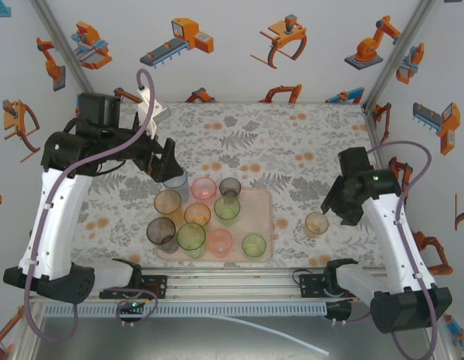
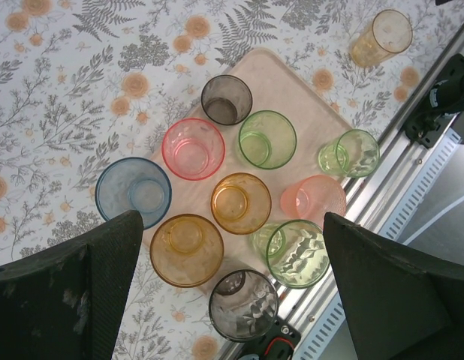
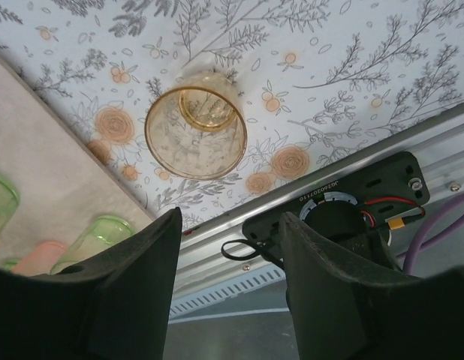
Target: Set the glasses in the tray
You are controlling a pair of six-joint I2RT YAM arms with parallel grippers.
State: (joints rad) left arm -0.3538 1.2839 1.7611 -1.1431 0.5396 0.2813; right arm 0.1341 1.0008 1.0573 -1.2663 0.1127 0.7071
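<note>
The pale pink tray [image 1: 263,212] lies in the middle of the table with several tinted glasses standing on it, among them a pink one [image 1: 203,187], a grey one [image 1: 230,187] and a green one [image 1: 253,245]. A blue glass [image 2: 133,192] stands at the tray's far-left corner, half over its rim. My left gripper [image 1: 167,162] hangs open high above it, jaws wide [image 2: 232,232], nothing held. An orange glass [image 1: 317,223] stands alone on the cloth right of the tray [image 3: 37,150]. My right gripper [image 1: 338,212] is open beside it; the orange glass [image 3: 196,133] is ahead of the fingertips, not between them [image 3: 230,221].
The flowered cloth [image 1: 292,150] covers the table. A metal rail [image 1: 239,281] with the arm mounts runs along the near edge, close to the tray's front row. A grey glass [image 2: 243,304] and a green one [image 2: 298,253] stand nearest that rail.
</note>
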